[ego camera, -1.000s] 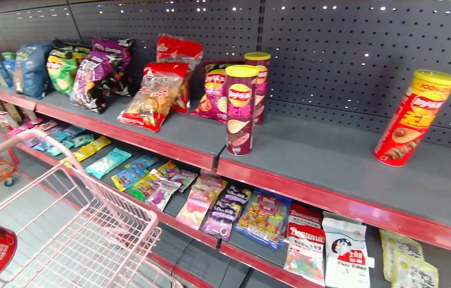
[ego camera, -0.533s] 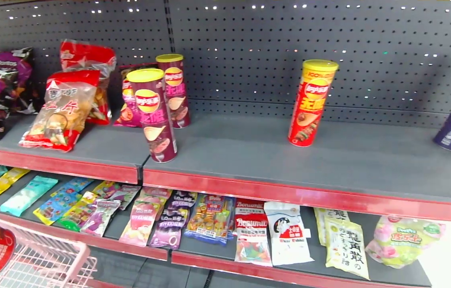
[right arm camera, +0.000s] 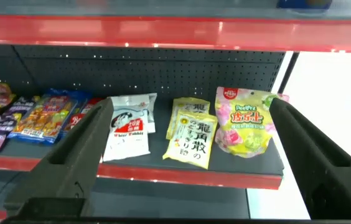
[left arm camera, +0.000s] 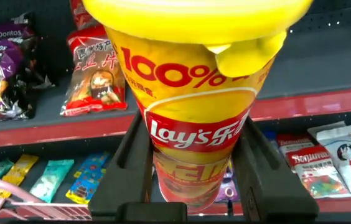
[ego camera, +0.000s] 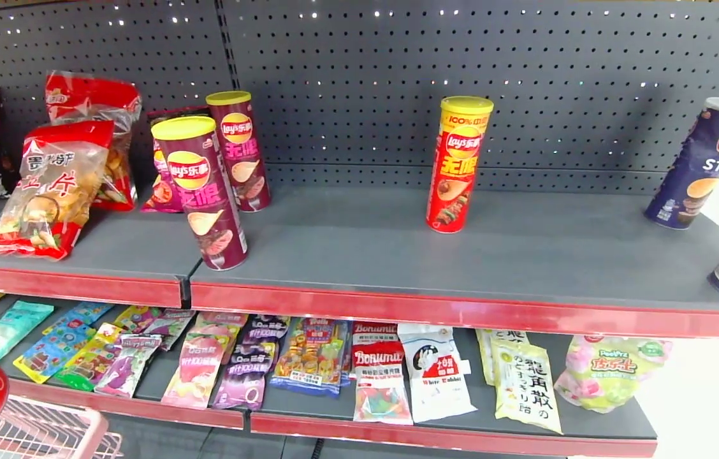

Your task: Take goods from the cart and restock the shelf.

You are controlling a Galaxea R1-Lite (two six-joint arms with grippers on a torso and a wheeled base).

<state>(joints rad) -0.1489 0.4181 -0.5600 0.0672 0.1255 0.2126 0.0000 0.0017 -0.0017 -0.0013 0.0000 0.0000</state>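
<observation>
Two end effectors show two different states. The left end effector (left arm camera: 193, 146) is clenched on a yellow-lidded can (left arm camera: 191, 87), with a dark finger (left arm camera: 129, 168) pressed against each side of its body. The can's red end sits at the head view's lower left, just above the pink wire cart (ego camera: 47, 433). The right end effector (right arm camera: 191, 109) is released and empty, its fingers (right arm camera: 70, 162) spread wide, and it faces the lower shelf (right arm camera: 163, 176), where flat candy packs (right arm camera: 191, 134) lie in a row. On the upper shelf (ego camera: 398, 255) a matching red can (ego camera: 458, 166) stands upright near the middle, toward the pegboard back wall (ego camera: 359, 76), well apart from the other goods. To its left two maroon cans (ego camera: 203, 191) stand upright, one near the shelf's front edge and the other behind it, beside red snack bags (ego camera: 47, 185). At the shelf's right end stand two blue cans (ego camera: 697, 166), one toward the back and one nearer the front edge.
</observation>
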